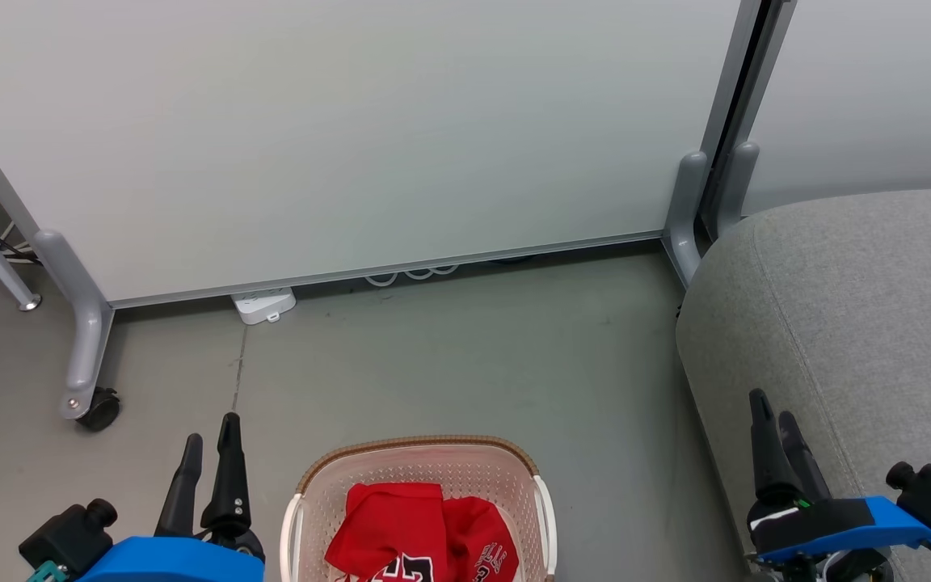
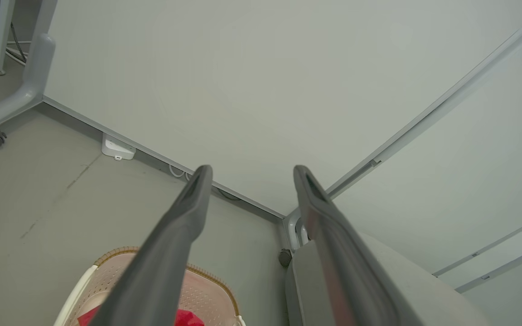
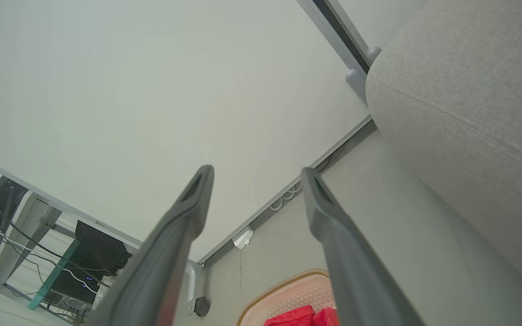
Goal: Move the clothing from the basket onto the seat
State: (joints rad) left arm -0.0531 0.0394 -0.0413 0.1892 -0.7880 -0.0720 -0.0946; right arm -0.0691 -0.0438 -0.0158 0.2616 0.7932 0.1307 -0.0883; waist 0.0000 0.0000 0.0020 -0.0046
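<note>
The cream perforated basket (image 1: 506, 473) with a brown rim stands on the floor at the bottom centre. Red clothing (image 1: 401, 525) lies bunched inside it, with black-and-white numerals showing at the bottom edge. The grey seat (image 1: 861, 323) fills the right side. My left gripper (image 1: 211, 432) is open to the left of the basket, holding nothing. My right gripper (image 1: 774, 408) is open in front of the seat's edge, empty too. The left wrist view shows the basket (image 2: 211, 294), a strip of red clothing (image 2: 188, 318) and the seat (image 2: 406, 285). In the right wrist view the basket (image 3: 288, 290), clothing (image 3: 297, 316) and seat (image 3: 465, 99) appear.
A white partition panel (image 1: 352, 129) on grey wheeled feet (image 1: 86, 356) stands behind the basket. A white power strip (image 1: 263, 305) and cable loops lie at its base. Another partition foot (image 1: 688, 210) stands beside the seat. Cables and a desk leg are at far left.
</note>
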